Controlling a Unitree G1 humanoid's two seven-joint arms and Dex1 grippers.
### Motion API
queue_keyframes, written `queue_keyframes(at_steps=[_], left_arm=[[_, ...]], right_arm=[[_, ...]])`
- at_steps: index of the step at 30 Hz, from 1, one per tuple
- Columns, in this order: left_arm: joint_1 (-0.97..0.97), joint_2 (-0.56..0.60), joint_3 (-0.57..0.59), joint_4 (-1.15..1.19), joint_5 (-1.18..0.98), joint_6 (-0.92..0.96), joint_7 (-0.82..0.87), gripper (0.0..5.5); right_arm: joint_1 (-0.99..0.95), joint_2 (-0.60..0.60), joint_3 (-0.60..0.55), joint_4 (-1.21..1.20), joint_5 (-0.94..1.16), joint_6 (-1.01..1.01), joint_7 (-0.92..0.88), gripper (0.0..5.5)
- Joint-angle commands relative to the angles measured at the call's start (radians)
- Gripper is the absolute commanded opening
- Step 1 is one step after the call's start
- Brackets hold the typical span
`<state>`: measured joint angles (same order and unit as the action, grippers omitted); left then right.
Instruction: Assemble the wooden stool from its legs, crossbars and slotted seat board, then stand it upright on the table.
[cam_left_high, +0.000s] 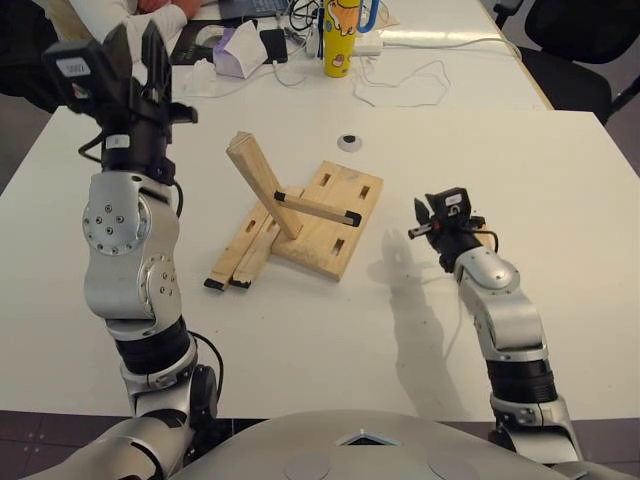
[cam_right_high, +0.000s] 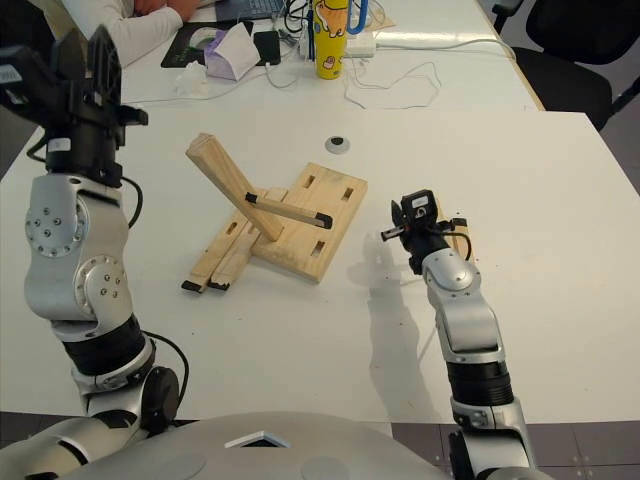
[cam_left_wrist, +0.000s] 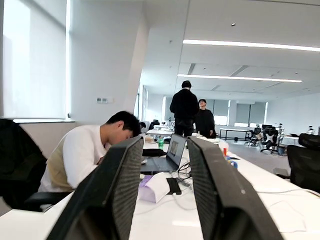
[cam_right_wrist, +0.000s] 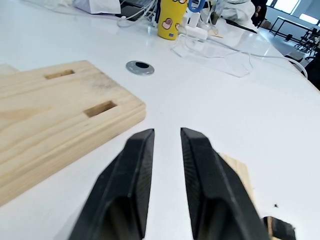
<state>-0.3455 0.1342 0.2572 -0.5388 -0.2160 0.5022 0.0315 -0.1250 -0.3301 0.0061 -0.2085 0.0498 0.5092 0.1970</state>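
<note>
The slotted seat board (cam_left_high: 340, 205) lies flat mid-table. One wooden leg (cam_left_high: 258, 178) stands tilted in it, and a crossbar (cam_left_high: 316, 209) with black end caps sticks out sideways from that leg. Two more legs (cam_left_high: 240, 256) lie side by side against the board's left edge. My right gripper (cam_left_high: 424, 216) hovers low over the table just right of the board, mostly shut and holding nothing; its view shows the board's corner (cam_right_wrist: 60, 105) ahead. A further wooden piece (cam_right_wrist: 239, 169) lies beside it. My left gripper (cam_left_high: 135, 40) is raised high at the far left, open and empty, pointing up.
A round cable grommet (cam_left_high: 349, 142) sits in the white table (cam_left_high: 560, 180) behind the board. A yellow cup (cam_left_high: 340, 40), cables, tissue and a seated person's sleeve crowd the far edge. Bare tabletop stretches to the right and in front of the board.
</note>
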Motion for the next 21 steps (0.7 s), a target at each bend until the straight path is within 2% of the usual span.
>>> queue_keyframes(at_steps=[1,7,11,17,21], left_arm=[[0.124,0.014,0.035,0.055,-0.018,0.024,-0.029,1.63],[0.350,0.057,-0.042,0.074,-0.044,0.102,-0.158,1.63],[0.493,0.170,-0.110,0.102,-0.021,0.119,-0.287,1.63],[0.479,0.258,-0.229,0.211,0.021,0.093,-0.407,1.63],[0.473,0.251,-0.266,0.226,0.031,0.055,-0.430,1.63]], right_arm=[[-0.102,-0.066,-0.054,0.107,0.002,-0.004,0.040,0.98],[-0.209,-0.079,-0.050,0.209,0.010,-0.041,0.097,0.98],[-0.240,-0.037,-0.032,0.216,0.013,-0.060,0.097,0.98],[-0.249,0.009,-0.020,0.267,0.015,-0.106,0.096,0.98],[-0.261,0.008,-0.025,0.305,0.010,-0.128,0.101,0.98]])
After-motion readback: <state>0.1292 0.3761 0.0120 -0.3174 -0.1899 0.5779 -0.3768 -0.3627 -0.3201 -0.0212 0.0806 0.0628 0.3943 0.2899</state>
